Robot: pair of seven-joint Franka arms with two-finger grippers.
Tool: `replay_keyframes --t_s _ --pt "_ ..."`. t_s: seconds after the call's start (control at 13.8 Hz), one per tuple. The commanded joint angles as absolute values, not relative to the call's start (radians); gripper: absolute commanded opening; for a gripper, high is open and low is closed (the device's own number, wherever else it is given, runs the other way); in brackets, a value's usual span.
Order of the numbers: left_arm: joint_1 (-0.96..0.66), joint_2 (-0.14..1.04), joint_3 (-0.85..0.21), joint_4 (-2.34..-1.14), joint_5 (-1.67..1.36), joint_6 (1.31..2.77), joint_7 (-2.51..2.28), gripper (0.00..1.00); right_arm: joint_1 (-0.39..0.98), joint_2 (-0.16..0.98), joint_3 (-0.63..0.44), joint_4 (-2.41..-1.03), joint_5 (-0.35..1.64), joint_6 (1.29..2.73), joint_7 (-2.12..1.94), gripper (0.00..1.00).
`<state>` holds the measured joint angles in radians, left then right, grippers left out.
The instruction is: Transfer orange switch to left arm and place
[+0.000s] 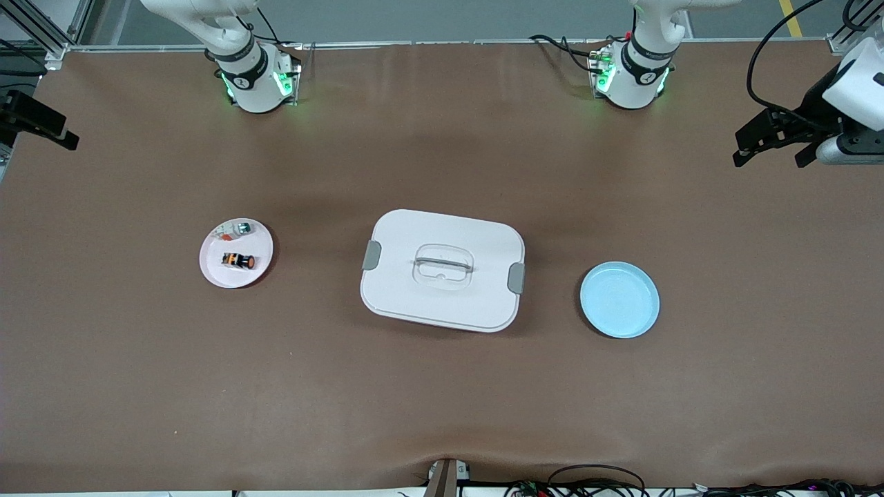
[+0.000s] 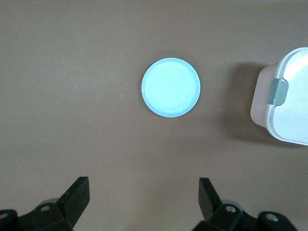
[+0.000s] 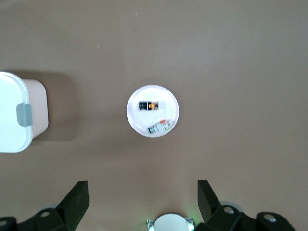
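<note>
White arms, black bands, green base lights.

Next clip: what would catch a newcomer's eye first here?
The large white box in the middle of the table, flanked by a pink plate toward the right arm's end and a bare blue plate toward the left arm's end. The orange switch lies on the pink plate.

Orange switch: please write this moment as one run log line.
orange switch: lying on pink plate | box: mid-table, lid on | blue plate: empty | left gripper: open | right gripper: open
</note>
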<state>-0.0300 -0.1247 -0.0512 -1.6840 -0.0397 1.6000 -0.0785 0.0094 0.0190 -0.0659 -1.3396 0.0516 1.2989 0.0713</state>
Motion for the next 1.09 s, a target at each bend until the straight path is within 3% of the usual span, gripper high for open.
replay_keyframes --t_s 0.0,1.02 --pt "-0.035 -0.123 -0.048 -1.678 -0.012 1.605 -0.064 1.00 0.017 -0.008 -0.061 -1.365 0.035 1.322 0.074 1.00" --pt "-0.037 -0.100 -0.052 -1.638 -0.008 1.594 -0.060 1.00 0.028 -0.008 -0.060 -1.365 0.009 1.351 0.000 1.00"
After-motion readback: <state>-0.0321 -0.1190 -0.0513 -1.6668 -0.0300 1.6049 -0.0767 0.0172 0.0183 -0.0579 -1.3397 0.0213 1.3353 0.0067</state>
